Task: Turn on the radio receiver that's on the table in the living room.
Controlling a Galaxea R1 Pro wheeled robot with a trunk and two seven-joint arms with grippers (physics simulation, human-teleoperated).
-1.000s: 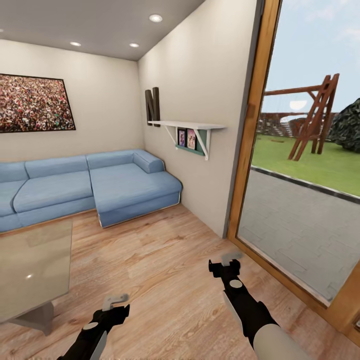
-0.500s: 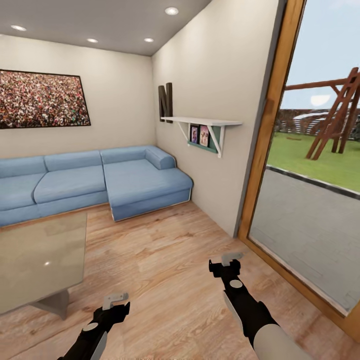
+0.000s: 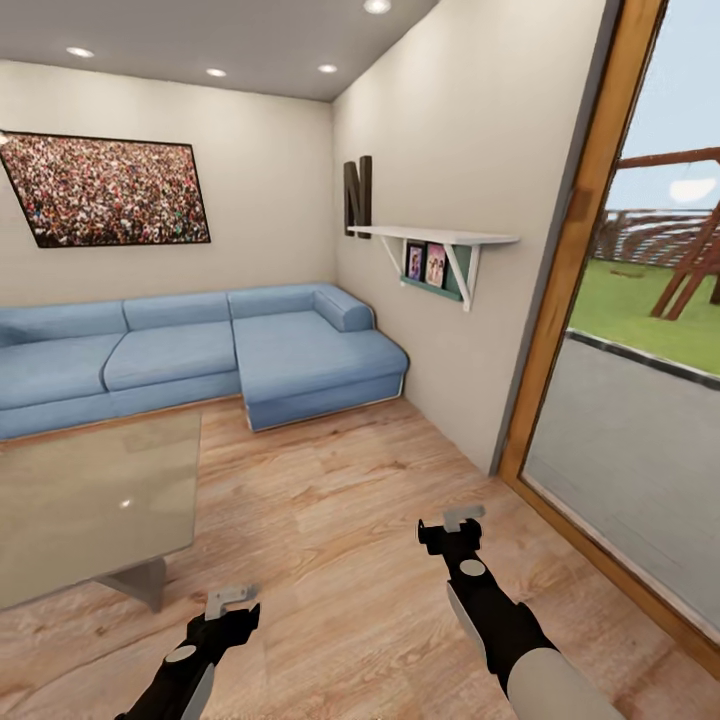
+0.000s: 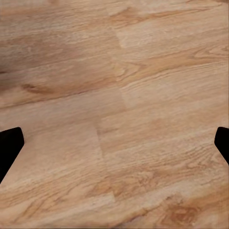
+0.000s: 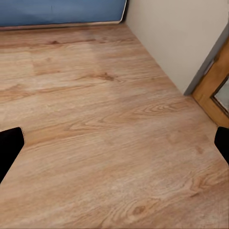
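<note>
Living room: blue sofa (image 3: 200,355) along back wall, crowd picture (image 3: 105,190) above. Glossy table (image 3: 90,505) at left, bare top visible. Left gripper (image 3: 228,600) and right gripper (image 3: 462,518) over wood floor (image 3: 340,520), jaws spread, holding nothing.

— What do your arms look like from up here?

— Both are matte black. My right arm (image 3: 500,625) thickens toward me into a pale grey, rounded sleeve, and a small white round cap sits near its wrist.

— And the ends?

— My left gripper (image 3: 228,600) and my right gripper (image 3: 462,518) carry light grey fingers. From each wrist, the fingertips (image 4: 9,148) look plain black.
</note>
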